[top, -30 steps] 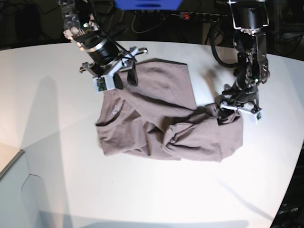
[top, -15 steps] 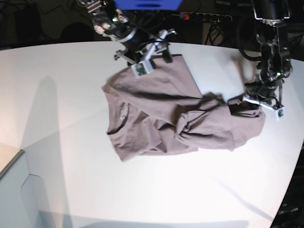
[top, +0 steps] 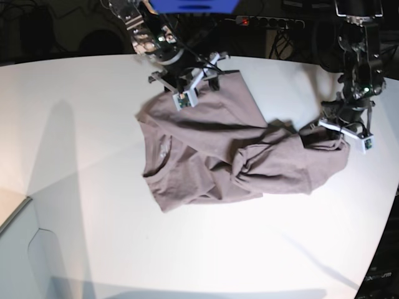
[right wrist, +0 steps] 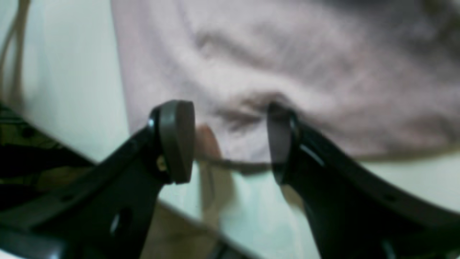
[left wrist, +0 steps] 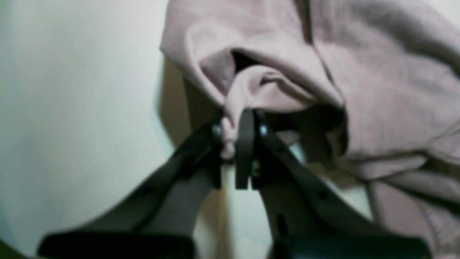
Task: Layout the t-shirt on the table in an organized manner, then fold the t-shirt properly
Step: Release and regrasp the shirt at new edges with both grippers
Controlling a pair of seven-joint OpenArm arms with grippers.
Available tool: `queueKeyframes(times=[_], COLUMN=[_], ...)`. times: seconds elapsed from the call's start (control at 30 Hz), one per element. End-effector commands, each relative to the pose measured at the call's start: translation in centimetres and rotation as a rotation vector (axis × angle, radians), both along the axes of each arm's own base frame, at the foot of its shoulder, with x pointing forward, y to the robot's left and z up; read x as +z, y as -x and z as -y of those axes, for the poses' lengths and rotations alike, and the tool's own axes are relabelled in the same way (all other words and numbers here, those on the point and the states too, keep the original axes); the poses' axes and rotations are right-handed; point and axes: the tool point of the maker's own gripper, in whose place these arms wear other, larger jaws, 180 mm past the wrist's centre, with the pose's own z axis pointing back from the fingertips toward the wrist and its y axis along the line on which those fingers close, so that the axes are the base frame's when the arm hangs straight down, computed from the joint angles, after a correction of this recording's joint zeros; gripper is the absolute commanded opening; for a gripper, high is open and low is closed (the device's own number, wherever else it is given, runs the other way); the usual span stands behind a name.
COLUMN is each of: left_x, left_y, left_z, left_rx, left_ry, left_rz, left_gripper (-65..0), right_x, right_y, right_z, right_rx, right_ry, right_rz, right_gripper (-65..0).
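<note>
One t-shirt [top: 212, 156] of soft, thin, dusty mauve-brown fabric lies crumpled on the glossy white counter [top: 81, 124], twisted at mid-body, its long axis running across the base view with the collar toward that view's left. The left gripper [left wrist: 233, 138] has its jaws pressed together, pinching a bunched fold of the t-shirt. The right gripper [right wrist: 230, 140] has its jaws spread over the shirt's flat hem edge.

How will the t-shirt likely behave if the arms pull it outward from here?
Probably floppy: the t-shirt lies bunched, with a twisted knot in its middle, so it should drape rather than hold shape. Likely light and thin: the left tool pinches a small fold flat. It may slide easily, since the table looks smooth and glossy.
</note>
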Motion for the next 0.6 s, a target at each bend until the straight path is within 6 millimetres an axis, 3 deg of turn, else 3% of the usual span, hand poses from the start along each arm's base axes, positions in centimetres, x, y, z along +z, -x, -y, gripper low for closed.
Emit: queueKeyframes(times=[0.0, 0.1, 0.17, 0.33, 0.43, 0.57], left_x=[1.5, 1.6, 1.7, 1.8, 2.0, 3.3], left_y=[-1.0, -1.0, -1.1, -1.0, -1.1, -1.4], left_z=[-0.6, -0.9, -1.1, -1.5, -1.6, -1.7], left_rx=[-0.001, -0.003, -0.004, -0.007, -0.008, -0.025], left_ry=[-0.024, -0.032, -0.038, -0.048, -0.05, -0.072], left_rz=[0.051, 0.051, 0.052, 0.05, 0.053, 0.081], left_gripper=[-65.0, -65.0, -65.0, -65.0, -65.0, -65.0], right_x=[-1.1, -2.5, -3.2, -3.5, -3.2, 0.0], right_y=[0.6, 0.8, 1.1, 1.3, 1.0, -0.6], right_z=[0.3, 0.7, 0.9, 1.4, 2.6, 3.9], right_rx=[0.002, 0.009, 0.014, 0.014, 0.017, 0.016], right_ry=[0.025, 0.049, 0.06, 0.072, 0.091, 0.086], right_rz=[-0.049, -0.08, -0.098, -0.103, -0.083, 0.018], right_gripper=[-32.2, -34.0, -38.9, -65.0, -65.0, -65.0])
